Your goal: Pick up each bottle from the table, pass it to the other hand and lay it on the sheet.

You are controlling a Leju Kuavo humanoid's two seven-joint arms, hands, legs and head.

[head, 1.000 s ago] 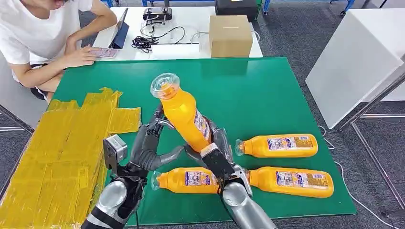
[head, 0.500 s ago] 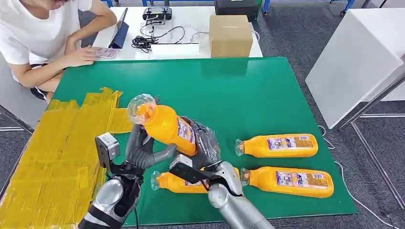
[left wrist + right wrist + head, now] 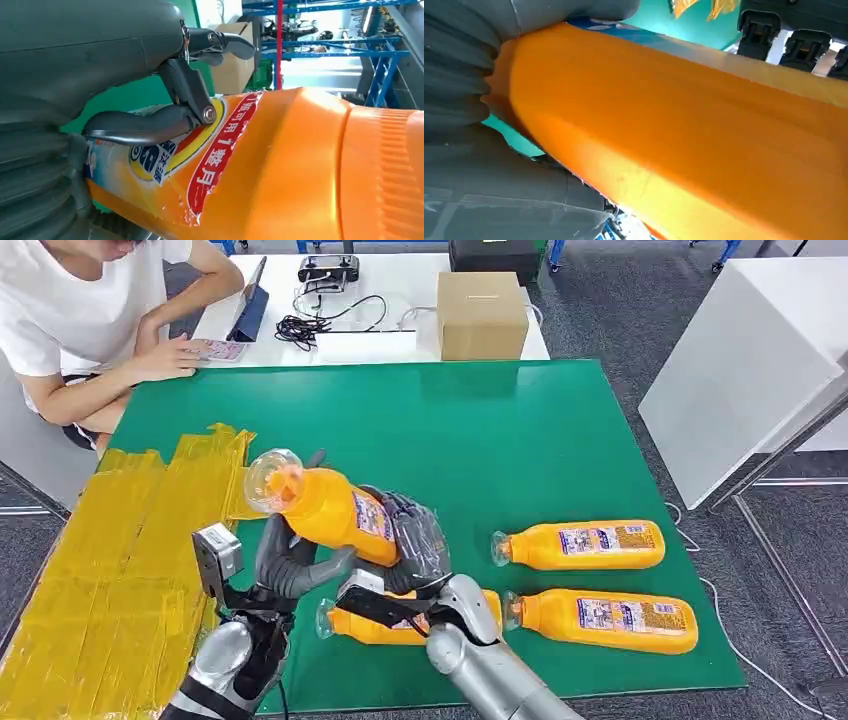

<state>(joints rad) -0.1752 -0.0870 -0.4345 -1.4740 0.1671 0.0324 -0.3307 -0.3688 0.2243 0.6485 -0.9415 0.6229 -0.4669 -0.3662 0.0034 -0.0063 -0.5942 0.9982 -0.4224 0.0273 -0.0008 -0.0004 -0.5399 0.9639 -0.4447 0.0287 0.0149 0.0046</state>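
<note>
An orange bottle (image 3: pixel 335 512) hangs above the green table (image 3: pixel 520 440), tilted, with its clear cap pointing to the upper left over the edge of the yellow sheet (image 3: pixel 120 550). My right hand (image 3: pixel 415 538) grips its base end. My left hand (image 3: pixel 292 558) is held open at its middle from below, one finger showing above it. In the left wrist view dark fingers (image 3: pixel 145 127) lie on the bottle's label (image 3: pixel 300 165). In the right wrist view the bottle (image 3: pixel 674 140) presses into my right hand (image 3: pixel 464 100). Three more orange bottles lie on the table (image 3: pixel 385 625) (image 3: pixel 582 545) (image 3: pixel 602 622).
A person sits at the back left, a hand on a phone. Behind the green table a white table carries a cardboard box (image 3: pixel 483 315), cables and a tablet. A white panel (image 3: pixel 740 360) stands to the right.
The held bottle has tipped from nearly upright to leaning left and has moved left toward the sheet. Both hands moved with it, and my left hand has stayed open.
</note>
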